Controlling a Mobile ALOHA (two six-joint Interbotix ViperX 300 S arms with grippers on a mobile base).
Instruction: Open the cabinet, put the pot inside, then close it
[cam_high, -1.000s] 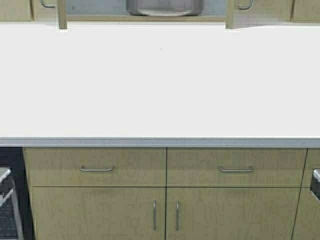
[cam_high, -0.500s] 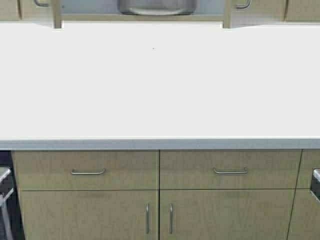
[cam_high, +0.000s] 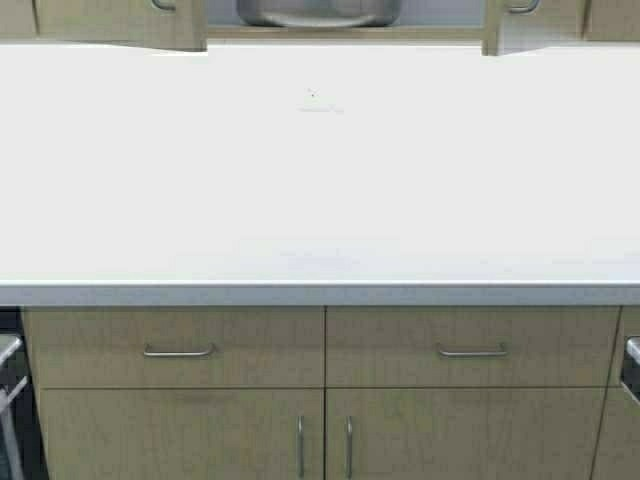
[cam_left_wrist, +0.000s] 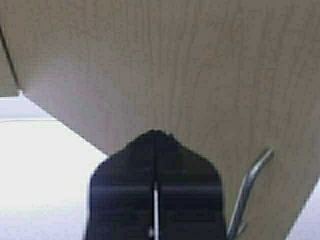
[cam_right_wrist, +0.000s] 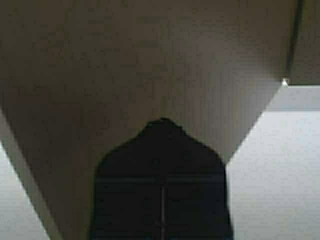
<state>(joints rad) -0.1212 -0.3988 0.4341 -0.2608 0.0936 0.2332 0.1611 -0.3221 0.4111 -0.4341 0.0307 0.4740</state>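
The pot (cam_high: 318, 12) stands inside the wall cabinet at the top middle of the high view; only its grey lower part shows. The cabinet's left door (cam_high: 120, 22) is partly swung across the opening, and the right door (cam_high: 535, 25) stands open. Neither gripper shows in the high view. My left gripper (cam_left_wrist: 155, 134) is shut and empty, its tip against the left door's wood face, beside the silver bar handle (cam_left_wrist: 250, 187). My right gripper (cam_right_wrist: 162, 121) is shut and empty, its tip against the right door's wood face.
A wide white countertop (cam_high: 320, 180) fills the middle of the high view. Below it is a base cabinet with two drawers (cam_high: 175, 345) and double doors (cam_high: 300, 440). A dark appliance (cam_high: 8, 400) stands at the lower left.
The left cabinet door has swung right, toward the middle, covering part of the opening. The right door's edge has shifted a little to the right. The robot has moved slightly; the counter edge sits lower.
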